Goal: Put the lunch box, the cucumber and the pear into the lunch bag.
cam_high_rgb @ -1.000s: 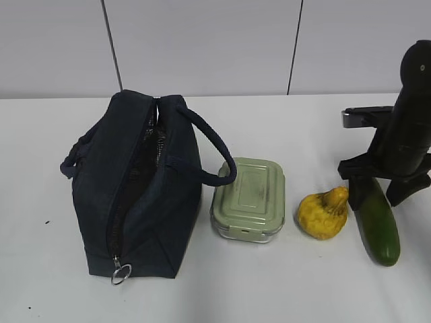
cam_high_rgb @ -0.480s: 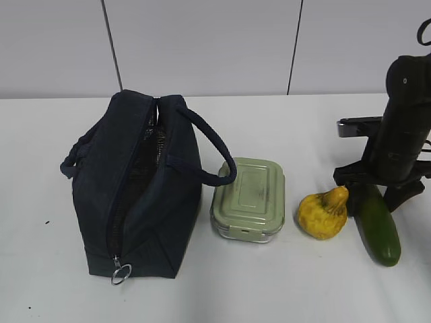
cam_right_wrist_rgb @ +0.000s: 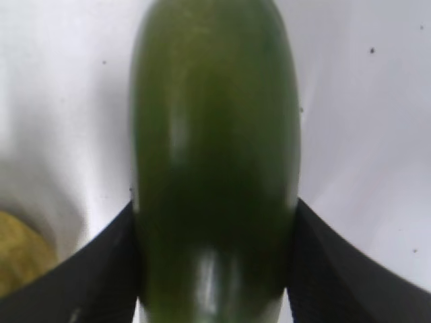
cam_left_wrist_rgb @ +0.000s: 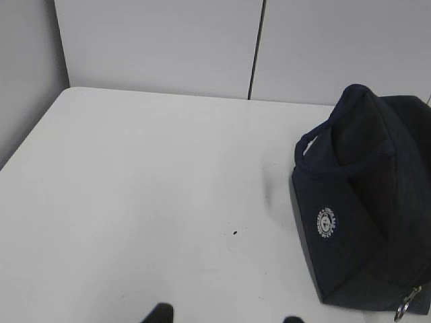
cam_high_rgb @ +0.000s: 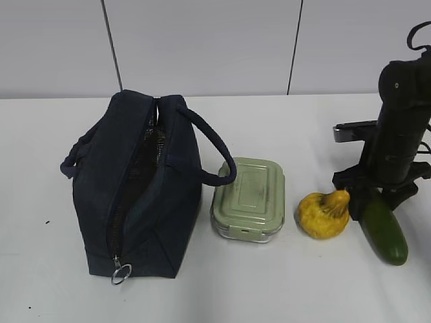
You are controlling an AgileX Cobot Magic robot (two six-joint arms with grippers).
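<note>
Two fingers of the right end effector (cam_right_wrist_rgb: 215, 269) now press both sides of the cucumber (cam_high_rgb: 384, 229), having closed in during the last second; the cucumber has shifted slightly on the desk (cam_high_rgb: 303, 289) beside the pear (cam_high_rgb: 324, 214). Lifting toward the open lunch bag (cam_high_rgb: 138, 195) looks next.

A small round white emblem (cam_left_wrist_rgb: 326, 223) is printed on the end panel of the lunch bag (cam_left_wrist_rgb: 367, 208), seen in the left wrist view; it carries a ring of tiny lettering around a central figure, but the letters are too small to read. The embossed lid of the lunch box (cam_high_rgb: 248, 197) shows only a plain raised frame, with no words that can be made out. No other text, number or sign can be read
</note>
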